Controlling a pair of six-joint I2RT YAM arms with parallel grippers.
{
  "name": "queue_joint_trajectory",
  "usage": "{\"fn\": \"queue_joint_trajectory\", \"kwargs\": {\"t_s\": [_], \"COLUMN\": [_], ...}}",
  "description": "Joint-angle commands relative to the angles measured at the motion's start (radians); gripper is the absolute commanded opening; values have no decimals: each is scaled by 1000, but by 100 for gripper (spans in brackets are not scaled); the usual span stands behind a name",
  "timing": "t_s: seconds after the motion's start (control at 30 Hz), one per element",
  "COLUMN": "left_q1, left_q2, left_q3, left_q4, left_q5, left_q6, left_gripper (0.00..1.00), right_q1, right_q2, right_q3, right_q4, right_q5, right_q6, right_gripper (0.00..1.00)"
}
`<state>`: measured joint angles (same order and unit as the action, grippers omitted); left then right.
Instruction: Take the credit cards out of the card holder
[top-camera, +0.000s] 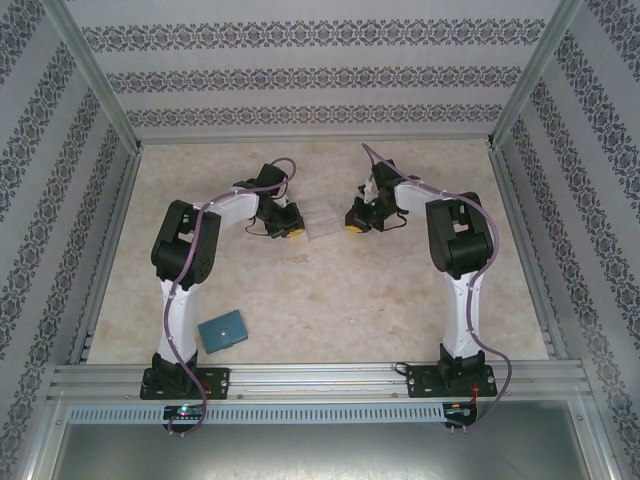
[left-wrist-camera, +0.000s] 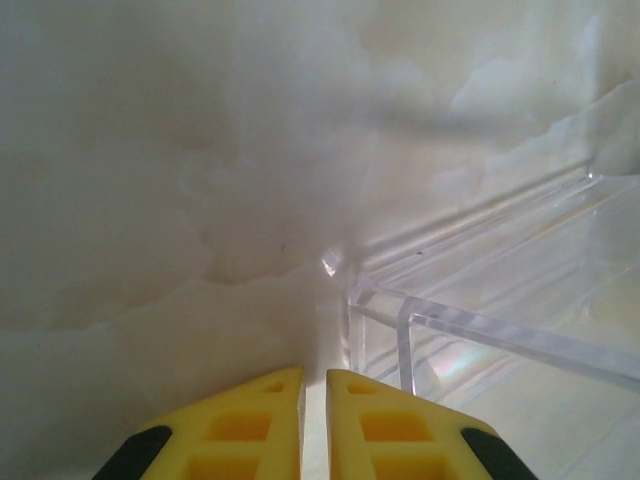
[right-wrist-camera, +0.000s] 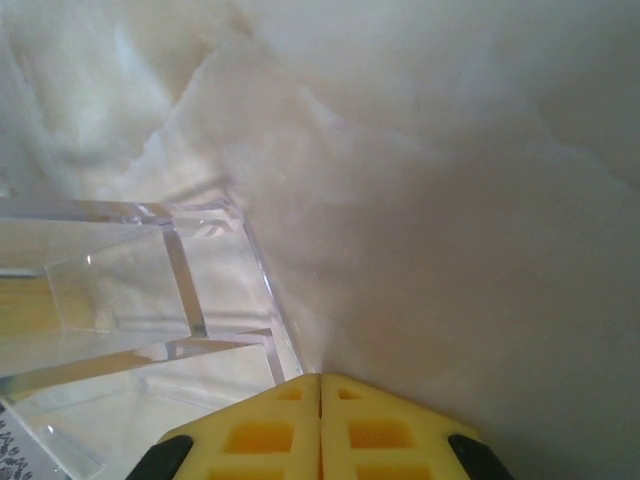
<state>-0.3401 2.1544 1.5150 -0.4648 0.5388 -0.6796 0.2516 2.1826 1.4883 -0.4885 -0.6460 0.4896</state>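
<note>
The teal card holder (top-camera: 222, 332) lies flat and folded on the table near the front edge, beside the left arm's base. The credit cards are hidden from view. Both grippers are far from it, at the middle back of the table. My left gripper (top-camera: 293, 228) (left-wrist-camera: 315, 375) hovers low over the table, its yellow fingers (left-wrist-camera: 255, 420) drawn together to a thin slit with nothing seen between them. My right gripper (top-camera: 357, 222) (right-wrist-camera: 320, 378) is shut, its tips touching and holding nothing.
A clear plastic box (top-camera: 325, 222) stands between the two grippers. Its corner (left-wrist-camera: 352, 292) is just right of the left fingertips, and its wall (right-wrist-camera: 262, 290) runs just left of the right fingertips. Metal frame rails (top-camera: 320, 378) border the table's front.
</note>
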Motion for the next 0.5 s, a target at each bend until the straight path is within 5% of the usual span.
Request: {"fn": "queue_joint_trajectory", "kwargs": {"t_s": [0.0,0.47], "left_q1": [-8,-6], "left_q2": [32,48], "left_q3": [52,103], "left_q4": [-98,-188], "left_q5": [-11,-49], "left_q6": [68,133], "left_gripper": [13,13], "right_q1": [38,89], "right_q2": [-38,-119], "right_q3": [-57,-167], "right_q4": [10,23], "right_q5": [-29,31], "right_q6": [10,28], "right_gripper": [9,10]}}
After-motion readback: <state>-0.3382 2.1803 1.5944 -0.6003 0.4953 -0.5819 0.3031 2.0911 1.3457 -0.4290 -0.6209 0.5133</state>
